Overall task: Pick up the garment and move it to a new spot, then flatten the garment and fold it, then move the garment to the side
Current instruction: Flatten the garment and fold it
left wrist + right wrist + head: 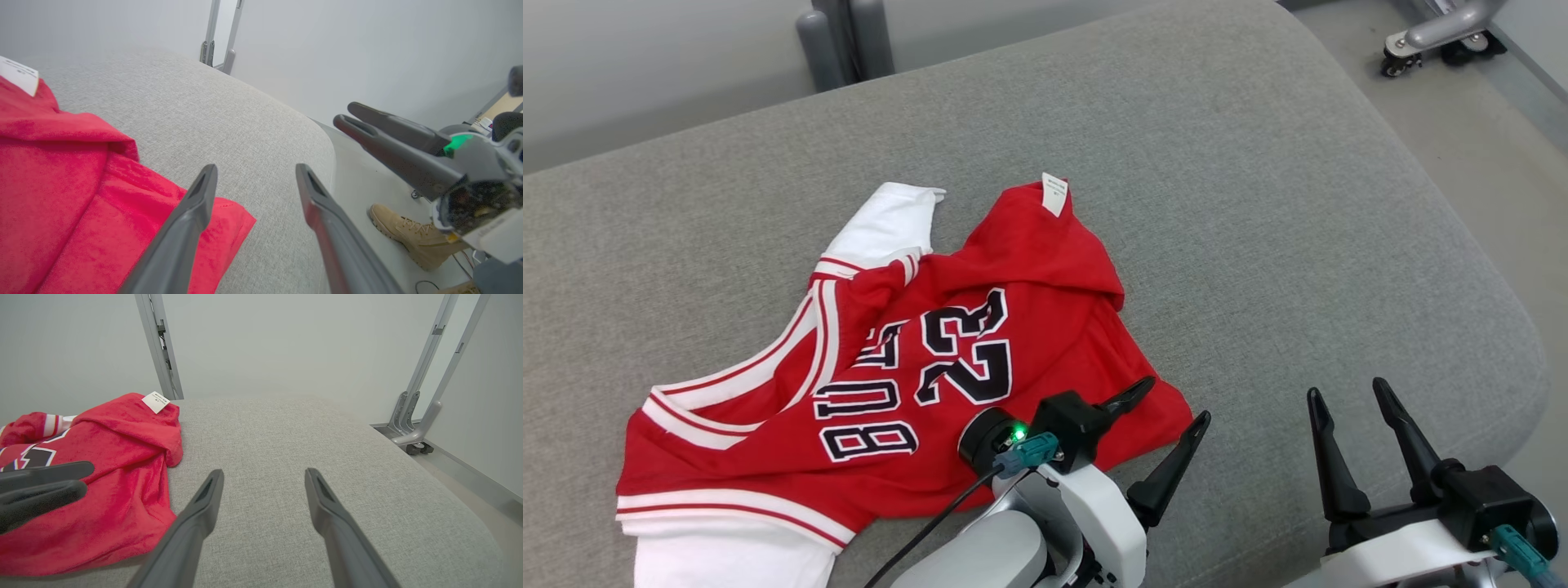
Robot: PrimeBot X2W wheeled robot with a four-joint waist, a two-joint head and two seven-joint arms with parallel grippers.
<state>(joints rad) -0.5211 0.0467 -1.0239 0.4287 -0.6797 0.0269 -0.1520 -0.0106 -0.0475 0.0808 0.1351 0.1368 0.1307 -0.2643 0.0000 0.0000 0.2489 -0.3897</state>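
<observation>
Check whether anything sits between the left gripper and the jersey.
Nothing visible does. The left gripper is open at a corner of the jersey, one finger over the red cloth, the other over bare cushion.

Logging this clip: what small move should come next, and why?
Probably move the open left end effector left, toward the white-sleeved end of the crumpled red basketball jersey, still open: that end lies well away from it, and it grips nothing yet.
</observation>
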